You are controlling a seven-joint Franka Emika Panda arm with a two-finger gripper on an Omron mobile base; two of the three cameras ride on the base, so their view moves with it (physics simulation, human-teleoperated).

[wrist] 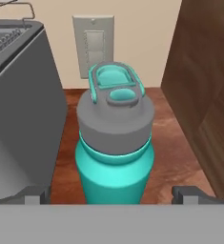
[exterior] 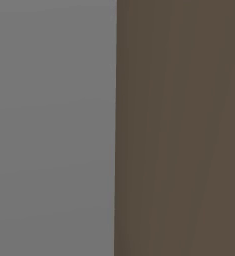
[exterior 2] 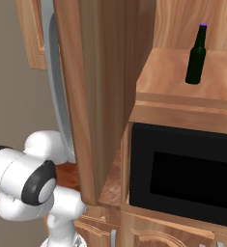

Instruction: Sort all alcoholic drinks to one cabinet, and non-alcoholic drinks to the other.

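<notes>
The tool [wrist: 111,194] stands wide open, its tips either side of the teal bottle [wrist: 114,157] and clear of it — nothing is held. The bottle stands upright on the wooden desk [wrist: 166,143], squeezed between a grey appliance [wrist: 23,109] and a wood panel [wrist: 204,86]. A crooked closing could tip it, or knock the tool into either neighbour. The dark-green bottle [exterior 2: 197,53] stands on a cabinet shelf [exterior 2: 168,72] above the microwave [exterior 2: 182,171].

My left base view gives two blurred flat panels — nothing identifiable. Teal bottle [wrist: 114,157]: its base is cut off behind the bottom band. Microwave [exterior 2: 182,173] — clipped at the right edge.
</notes>
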